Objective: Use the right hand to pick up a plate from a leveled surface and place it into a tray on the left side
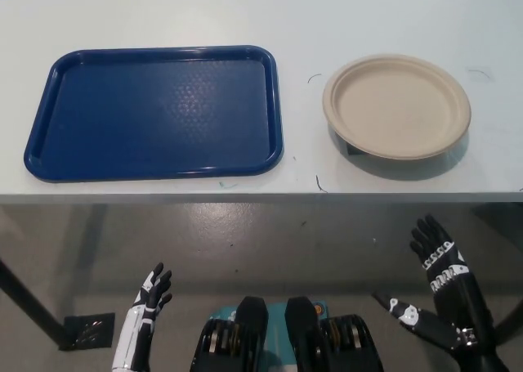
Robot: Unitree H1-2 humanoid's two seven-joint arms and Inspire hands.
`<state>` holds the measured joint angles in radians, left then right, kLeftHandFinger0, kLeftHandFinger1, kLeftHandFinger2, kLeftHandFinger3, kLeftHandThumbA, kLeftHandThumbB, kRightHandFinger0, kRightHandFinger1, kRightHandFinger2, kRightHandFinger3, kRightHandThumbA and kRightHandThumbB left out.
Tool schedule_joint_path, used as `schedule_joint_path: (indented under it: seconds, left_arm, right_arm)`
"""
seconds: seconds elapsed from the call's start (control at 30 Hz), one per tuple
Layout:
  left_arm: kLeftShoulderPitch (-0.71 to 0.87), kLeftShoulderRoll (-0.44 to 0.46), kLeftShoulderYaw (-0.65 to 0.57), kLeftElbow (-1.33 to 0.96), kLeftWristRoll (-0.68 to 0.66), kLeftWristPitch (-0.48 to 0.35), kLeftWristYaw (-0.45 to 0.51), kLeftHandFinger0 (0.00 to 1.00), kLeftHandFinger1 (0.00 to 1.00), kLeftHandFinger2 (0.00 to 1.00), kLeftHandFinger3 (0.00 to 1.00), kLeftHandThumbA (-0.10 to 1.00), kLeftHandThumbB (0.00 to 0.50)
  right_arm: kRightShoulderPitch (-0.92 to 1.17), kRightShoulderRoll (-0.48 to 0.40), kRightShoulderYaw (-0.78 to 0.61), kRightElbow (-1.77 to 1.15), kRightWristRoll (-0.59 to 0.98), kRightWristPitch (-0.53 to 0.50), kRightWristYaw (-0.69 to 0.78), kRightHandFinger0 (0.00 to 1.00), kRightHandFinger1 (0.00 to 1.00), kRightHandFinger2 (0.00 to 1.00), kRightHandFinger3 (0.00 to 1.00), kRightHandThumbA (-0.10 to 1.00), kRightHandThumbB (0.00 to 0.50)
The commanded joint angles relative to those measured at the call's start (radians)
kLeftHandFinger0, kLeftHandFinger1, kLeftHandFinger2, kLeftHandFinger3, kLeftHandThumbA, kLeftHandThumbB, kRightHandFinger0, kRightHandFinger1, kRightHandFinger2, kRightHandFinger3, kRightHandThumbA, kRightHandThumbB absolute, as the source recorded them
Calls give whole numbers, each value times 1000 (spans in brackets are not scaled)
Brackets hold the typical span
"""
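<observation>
White left hand (pixel 147 311) low at lower left, below the table edge, fingers spread, holding nothing. Blue tray (pixel 49 155) on the white table (pixel 245 12), left side. Tan plate (pixel 396 105) just right of the tray, not touching. Black right hand (pixel 437 262) at lower right, fingers apart, nothing grasped.

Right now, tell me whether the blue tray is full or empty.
Empty. The blue tray shows only its bare textured floor; the plate sits apart on the table, to its right.
</observation>
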<state>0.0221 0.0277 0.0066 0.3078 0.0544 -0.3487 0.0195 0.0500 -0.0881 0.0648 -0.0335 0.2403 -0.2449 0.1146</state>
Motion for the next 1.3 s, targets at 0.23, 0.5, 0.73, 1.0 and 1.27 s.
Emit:
schedule_joint_path:
  seconds: [0.23, 0.5, 0.73, 1.0, 1.27]
  left_arm:
    - [-18, 15, -10, -32, 27, -84, 3, 1000, 1000, 1000, 1000, 1000, 75]
    - [-16, 18, -10, -34, 33, -79, 4, 1000, 1000, 1000, 1000, 1000, 75]
    - [-18, 20, -11, -30, 37, -80, 4, 1000, 1000, 1000, 1000, 1000, 89]
    - [-21, 21, -10, -26, 35, -80, 2, 1000, 1000, 1000, 1000, 1000, 72]
    - [-20, 19, -8, -28, 35, -78, 4, 1000, 1000, 1000, 1000, 1000, 86]
  right_arm:
    - [-109, 16, -127, -154, 1016, 491, 53, 1000, 1000, 1000, 1000, 1000, 334]
    - [-175, 64, -181, -45, 1065, 537, 59, 1000, 1000, 1000, 1000, 1000, 346]
    - [-229, 93, -209, -6, 1059, 552, 32, 1000, 1000, 1000, 1000, 1000, 345]
    - [-263, 114, -245, 7, 1073, 571, 5, 1000, 1000, 1000, 1000, 1000, 342]
    - [-268, 137, -272, 11, 1068, 602, -28, 1000, 1000, 1000, 1000, 1000, 340]
